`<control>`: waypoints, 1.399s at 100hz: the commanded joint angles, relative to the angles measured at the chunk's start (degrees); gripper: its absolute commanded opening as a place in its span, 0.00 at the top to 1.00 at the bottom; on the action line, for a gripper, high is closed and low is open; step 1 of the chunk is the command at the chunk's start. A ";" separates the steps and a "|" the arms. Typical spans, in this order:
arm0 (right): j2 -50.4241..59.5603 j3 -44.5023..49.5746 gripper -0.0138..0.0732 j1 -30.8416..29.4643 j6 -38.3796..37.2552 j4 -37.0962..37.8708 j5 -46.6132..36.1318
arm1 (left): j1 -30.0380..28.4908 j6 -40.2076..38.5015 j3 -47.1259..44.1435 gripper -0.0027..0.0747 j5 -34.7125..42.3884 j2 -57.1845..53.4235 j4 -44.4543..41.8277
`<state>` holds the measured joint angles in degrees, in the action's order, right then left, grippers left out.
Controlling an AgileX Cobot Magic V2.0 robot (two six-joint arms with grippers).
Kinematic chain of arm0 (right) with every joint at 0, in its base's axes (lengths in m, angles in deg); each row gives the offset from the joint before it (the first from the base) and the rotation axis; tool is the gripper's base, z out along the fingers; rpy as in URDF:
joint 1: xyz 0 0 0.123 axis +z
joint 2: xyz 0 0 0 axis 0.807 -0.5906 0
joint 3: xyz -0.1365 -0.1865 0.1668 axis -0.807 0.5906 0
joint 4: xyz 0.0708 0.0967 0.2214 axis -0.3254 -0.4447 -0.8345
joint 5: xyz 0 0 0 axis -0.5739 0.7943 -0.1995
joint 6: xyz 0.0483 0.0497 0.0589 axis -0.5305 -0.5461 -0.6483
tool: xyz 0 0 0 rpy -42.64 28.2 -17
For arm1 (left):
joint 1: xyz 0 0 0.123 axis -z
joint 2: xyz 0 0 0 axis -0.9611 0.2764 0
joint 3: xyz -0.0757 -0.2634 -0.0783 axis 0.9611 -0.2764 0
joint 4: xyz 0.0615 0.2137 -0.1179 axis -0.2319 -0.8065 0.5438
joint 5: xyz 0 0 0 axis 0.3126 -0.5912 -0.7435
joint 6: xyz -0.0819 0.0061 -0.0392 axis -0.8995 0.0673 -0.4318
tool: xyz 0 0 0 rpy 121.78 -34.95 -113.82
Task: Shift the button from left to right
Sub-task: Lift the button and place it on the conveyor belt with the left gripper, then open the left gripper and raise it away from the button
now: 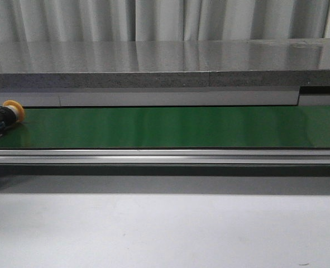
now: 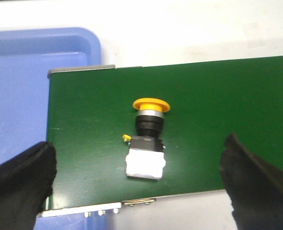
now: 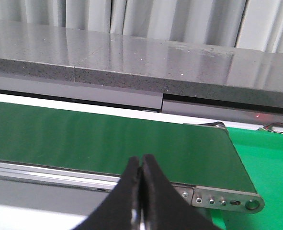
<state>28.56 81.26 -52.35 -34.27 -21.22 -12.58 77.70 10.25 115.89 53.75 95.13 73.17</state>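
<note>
The button (image 2: pixel 147 143) lies on its side on the green conveyor belt (image 2: pixel 203 105), its yellow-orange cap pointing away from the fingers, with a black body and a pale end block. In the front view the button (image 1: pixel 7 116) sits at the belt's far left edge. My left gripper (image 2: pixel 139 165) is open above it, the black fingers (image 2: pixel 21 177) far apart on either side of the button, not touching it. My right gripper (image 3: pixel 141 165) is shut and empty, in front of the belt's right end (image 3: pixel 198 158). Neither gripper shows in the front view.
A blue tray (image 2: pixel 36 86) lies beside the belt's left end. A grey stone ledge (image 1: pixel 165 61) runs behind the belt. A metal rail (image 1: pixel 165 156) edges the belt's front. A bright green surface (image 3: pixel 270 163) lies past the belt's right end.
</note>
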 commanded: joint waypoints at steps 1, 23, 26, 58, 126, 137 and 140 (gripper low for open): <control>0.94 0.05 0.92 -0.28 0.16 0.65 -4.72 | 1.64 0.03 -3.81 0.12 7.66 -8.05 1.74; 0.94 0.05 0.92 -0.28 0.16 0.65 -4.72 | 1.69 0.03 -17.46 0.12 16.85 -26.01 2.16; 0.94 0.05 0.92 -0.28 0.16 0.65 -4.72 | 1.69 0.03 -19.44 0.12 17.53 -29.16 2.16; 0.94 0.05 0.92 -0.28 0.16 0.65 -4.72 | 1.69 0.03 -32.05 0.12 20.52 -51.23 2.29; 0.94 0.05 0.92 -0.28 0.16 0.65 -4.72 | 1.69 0.03 -41.45 0.20 34.22 -54.92 1.83; 0.94 0.05 0.92 -0.28 0.16 0.65 -4.72 | 1.69 0.03 -41.45 0.37 34.22 -54.92 1.83; 0.94 0.05 0.92 -0.28 0.16 0.65 -4.72 | 1.69 0.03 -41.45 0.42 34.22 -54.92 1.83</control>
<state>28.56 81.26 -52.35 -34.27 -21.22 -12.58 78.84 10.25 72.85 83.27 39.87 74.52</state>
